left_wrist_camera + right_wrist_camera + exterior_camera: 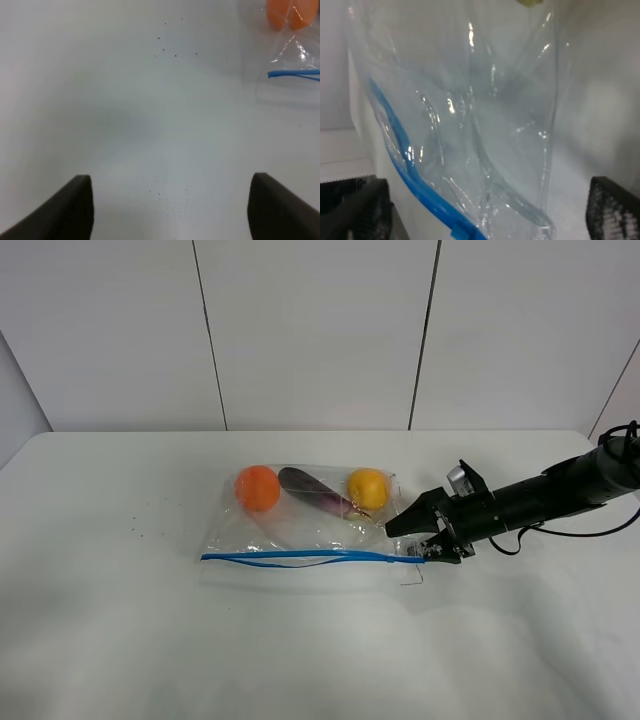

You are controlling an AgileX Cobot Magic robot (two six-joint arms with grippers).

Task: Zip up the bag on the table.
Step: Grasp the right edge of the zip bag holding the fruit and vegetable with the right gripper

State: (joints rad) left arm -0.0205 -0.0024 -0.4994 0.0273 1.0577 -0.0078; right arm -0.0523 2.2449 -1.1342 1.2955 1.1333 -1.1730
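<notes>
Nearest me is a broad bare stretch of the white table point(320, 660). The left gripper point(170, 210) is out of the high camera's sight. Its own camera shows its two dark fingers point(65, 210) spread wide apart above bare table, holding nothing, with a scatter of tiny dark specks point(165, 45) beyond them and one end of the bag at the edge of that view.

Further in, the bag point(300, 535) lies flat around the middle of the table, its blue seal strip point(290, 557) running along the edge that faces me. The strip bows a little and looks parted along part of its length.

At the bag's right end, level with the strip, sits the right gripper point(410, 540), its black arm point(540, 495) reaching in low from the right. Its wrist camera shows its fingers point(615, 210) standing apart, with crinkled clear plastic and the blue strip between them, not pinched.

Toward the far side of the bag lie an orange fruit point(257, 488), a dark purple vegetable point(315, 490) and a yellow fruit point(368, 488) in a row. Behind the table stands a pale panelled wall point(320, 330).
</notes>
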